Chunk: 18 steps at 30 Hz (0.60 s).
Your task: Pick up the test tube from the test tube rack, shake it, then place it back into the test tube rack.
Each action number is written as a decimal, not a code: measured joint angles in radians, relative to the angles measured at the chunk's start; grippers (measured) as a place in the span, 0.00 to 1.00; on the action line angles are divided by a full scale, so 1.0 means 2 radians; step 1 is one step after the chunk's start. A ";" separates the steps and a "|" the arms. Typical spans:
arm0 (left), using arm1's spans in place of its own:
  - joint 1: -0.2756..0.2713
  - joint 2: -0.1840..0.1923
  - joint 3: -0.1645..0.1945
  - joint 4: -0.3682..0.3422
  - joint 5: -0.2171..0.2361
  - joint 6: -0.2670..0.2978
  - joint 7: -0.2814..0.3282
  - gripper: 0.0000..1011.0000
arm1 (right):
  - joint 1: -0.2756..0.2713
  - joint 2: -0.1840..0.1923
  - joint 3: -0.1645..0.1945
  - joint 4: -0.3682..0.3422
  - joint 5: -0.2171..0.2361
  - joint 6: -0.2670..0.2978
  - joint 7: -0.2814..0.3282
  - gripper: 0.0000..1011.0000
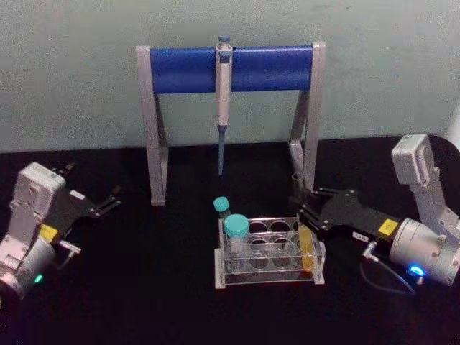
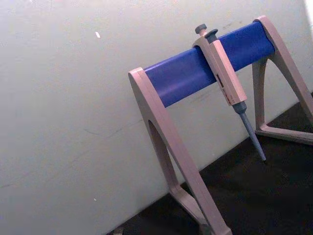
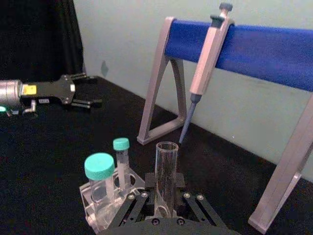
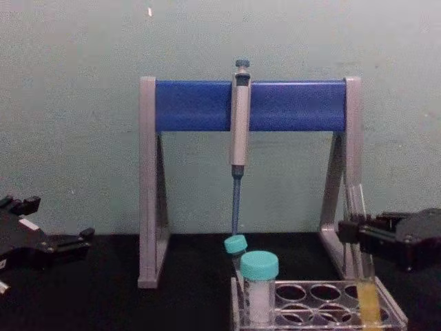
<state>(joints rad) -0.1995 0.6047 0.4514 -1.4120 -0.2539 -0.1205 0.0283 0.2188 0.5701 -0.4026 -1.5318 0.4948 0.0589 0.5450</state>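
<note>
Head view, left to right. Left gripper [image 1: 111, 200] sits at the far left, low near the black tabletop [image 1: 144, 302], well apart from the glassware; we note its fingers spread apart, nothing between them. Behind centre stands the pipette stand [image 1: 187, 69], grey legs and blue crossbar, with the grey-and-blue pipette [image 1: 223, 93] hanging from the bar, tip down. In front of it we find the test tube rack [image 1: 272, 271], clear plastic, round holes in its top plate. At the rack's left end: a larger teal-capped tube [image 1: 236, 228] at the front, a slimmer teal-capped tube [image 1: 221, 206] just behind it. At the rack's right end the test tube [image 1: 307, 248] stands upright in a hole, yellow-orange liquid in its lower part down inside the rack, open mouth well above it. Right gripper [image 1: 302, 208] reaches in from the right; we log it clamped on the test tube's clear section above the rack top. Right wrist view: a black pad [image 3: 179, 180] pressed against each side of the glass.
</note>
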 joint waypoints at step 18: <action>0.000 0.000 0.000 0.000 0.000 0.000 0.000 0.99 | -0.003 -0.001 0.019 -0.014 0.034 -0.040 0.016 0.23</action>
<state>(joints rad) -0.1996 0.6047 0.4514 -1.4120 -0.2539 -0.1205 0.0283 0.2121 0.5674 -0.3644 -1.5594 0.5619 -0.0218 0.5762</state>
